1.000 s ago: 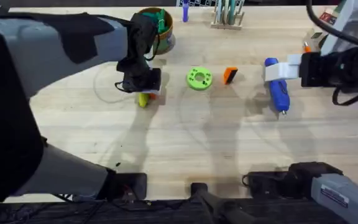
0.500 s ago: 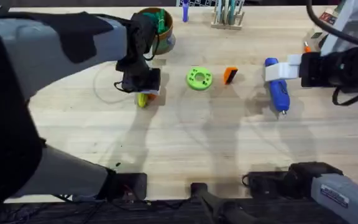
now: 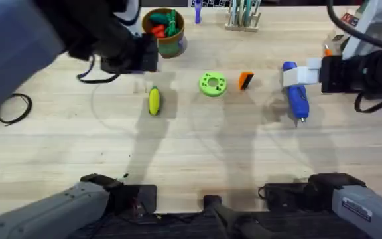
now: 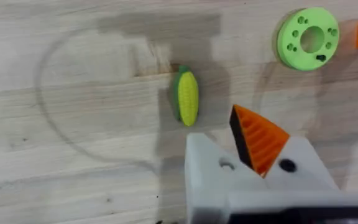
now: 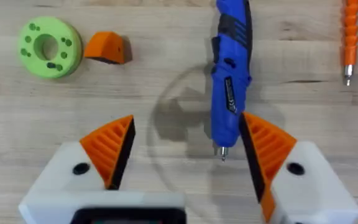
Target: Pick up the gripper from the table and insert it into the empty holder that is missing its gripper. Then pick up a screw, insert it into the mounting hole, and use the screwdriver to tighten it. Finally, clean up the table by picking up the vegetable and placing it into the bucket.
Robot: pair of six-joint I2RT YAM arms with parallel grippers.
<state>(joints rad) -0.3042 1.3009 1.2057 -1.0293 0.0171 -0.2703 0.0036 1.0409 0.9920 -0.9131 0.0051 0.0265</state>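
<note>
Lifting away from the vegetable (image 3: 153,101), the left hand (image 3: 140,61) is leaving it unpicked on the bench (image 3: 197,153), finger state indiscernible; cleanup is remaining undone.

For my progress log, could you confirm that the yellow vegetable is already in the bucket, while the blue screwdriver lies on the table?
Not quite: the vegetable lies on the table, below the bucket, as the overhead view shows. The screwdriver does lie on the table.
</note>
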